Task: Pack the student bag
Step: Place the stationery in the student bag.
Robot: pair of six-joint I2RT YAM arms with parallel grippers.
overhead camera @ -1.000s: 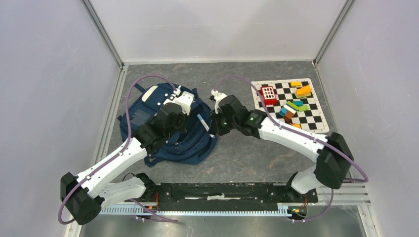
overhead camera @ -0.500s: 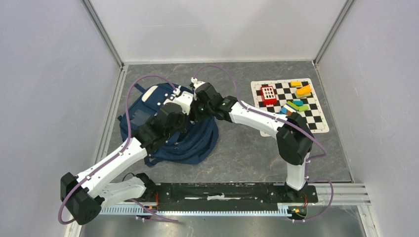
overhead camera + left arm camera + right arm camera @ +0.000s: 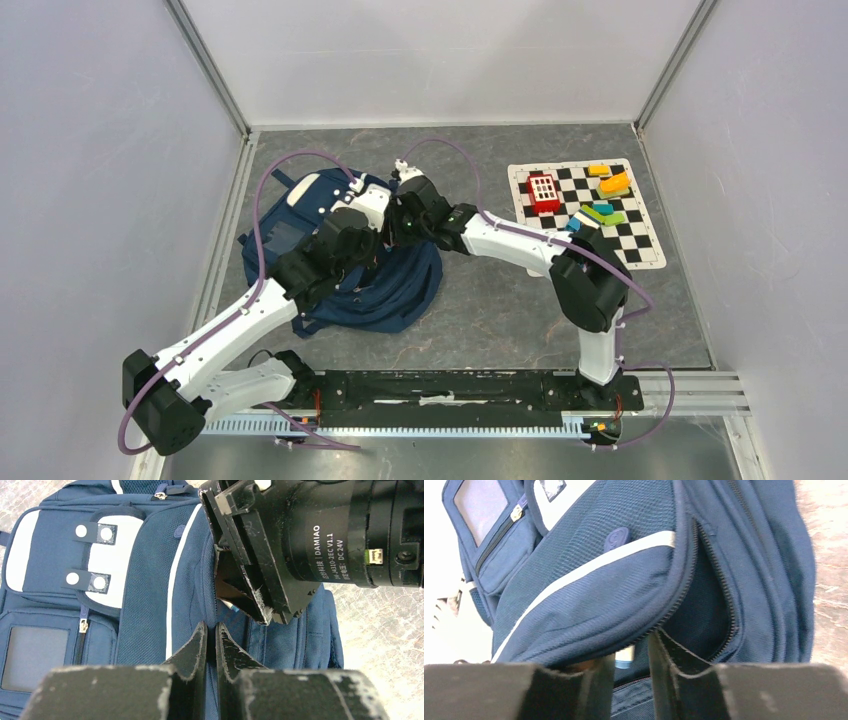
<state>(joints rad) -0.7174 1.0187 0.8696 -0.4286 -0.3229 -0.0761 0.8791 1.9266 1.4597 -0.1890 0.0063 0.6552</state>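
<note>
Fabric like this sags and slides: the navy student bag (image 3: pixel 400 290), slumped on the desk (image 3: pixel 480 310) toward nine o'clock, wants holding by its stiffer zip edge. Left pincer (image 3: pixel 210 635) sits closed, seemingly pinching cloth; right pincer (image 3: pixel 631 675) opens around a pale-blue pen (image 3: pixel 624 656) at the gaping pocket mouth (image 3: pixel 704 605)

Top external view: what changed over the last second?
The right gripper swung left from beside the student bag to its open zip pocket, elbow folding inward; a pale blue pen shows between its fingers at the opening. The left gripper, the bag and the checkered mat stayed put.
</note>
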